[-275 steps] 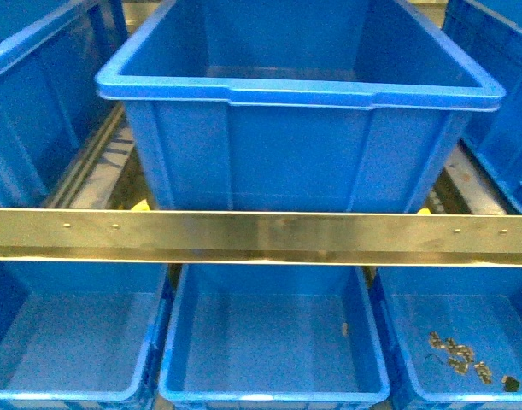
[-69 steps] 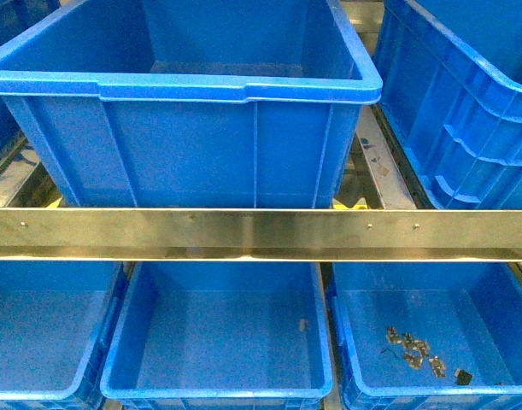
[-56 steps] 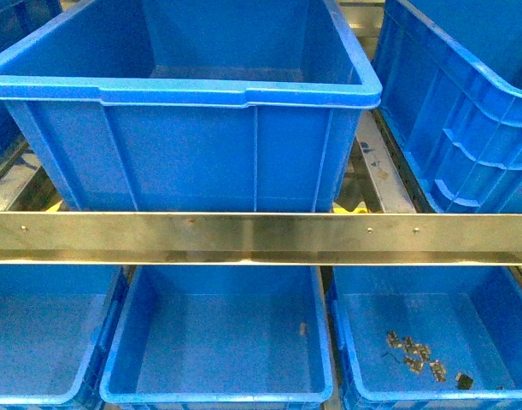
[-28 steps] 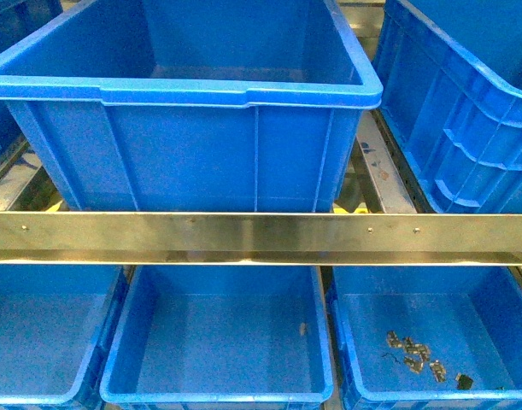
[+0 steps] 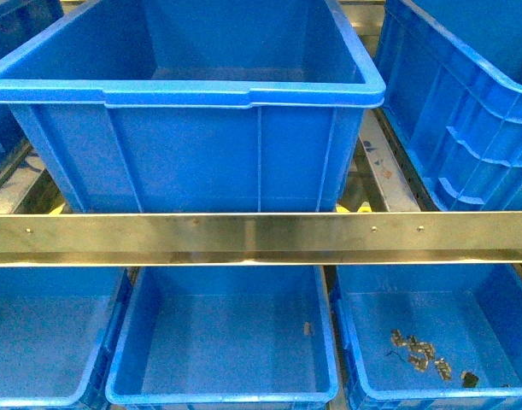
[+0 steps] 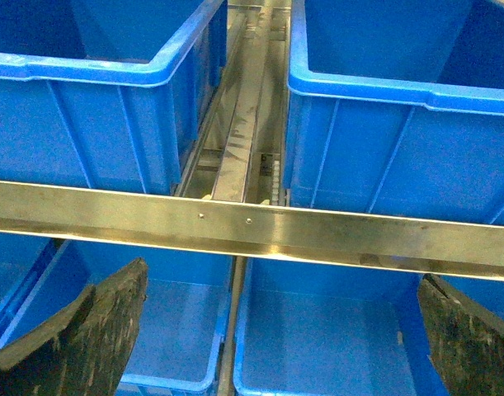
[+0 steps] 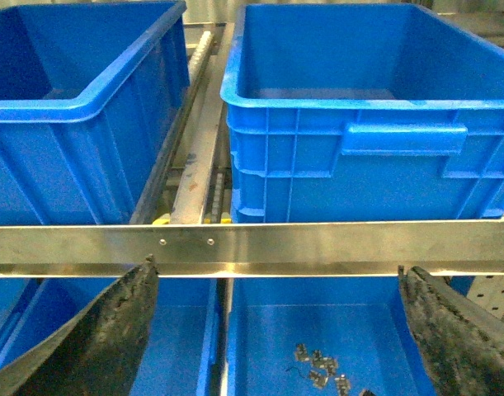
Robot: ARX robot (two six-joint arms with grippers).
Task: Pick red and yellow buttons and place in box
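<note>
No red or yellow buttons show clearly in any view. A tiny brownish speck point(image 5: 307, 328) lies in the lower middle bin point(image 5: 124, 342), too small to identify. All containers are blue bins, and I cannot tell which one is the box. My left gripper point(image 6: 276, 355) is open over the lower middle bin point(image 6: 260, 330), its dark fingers point(image 6: 87, 338) wide apart with nothing between them. My right gripper point(image 7: 276, 346) is open above the lower right bin point(image 7: 252, 330), also with nothing between its fingers point(image 7: 462, 338). Neither gripper appears in the front view.
A steel rail point(image 5: 261, 237) crosses in front, between upper and lower bins. A large bin point(image 5: 243, 90) stands above it, another point(image 5: 466, 111) to its right. Dark grey metal bits point(image 5: 419, 352) point(image 7: 317, 367) lie in the lower right bin point(image 5: 363, 325). Small yellow parts point(image 7: 161, 219) sit behind the rail.
Since the earliest frame the whole scene has slid left in the front view. Over the last second it has drifted only slightly right and down. Nothing was taken hold of.
</note>
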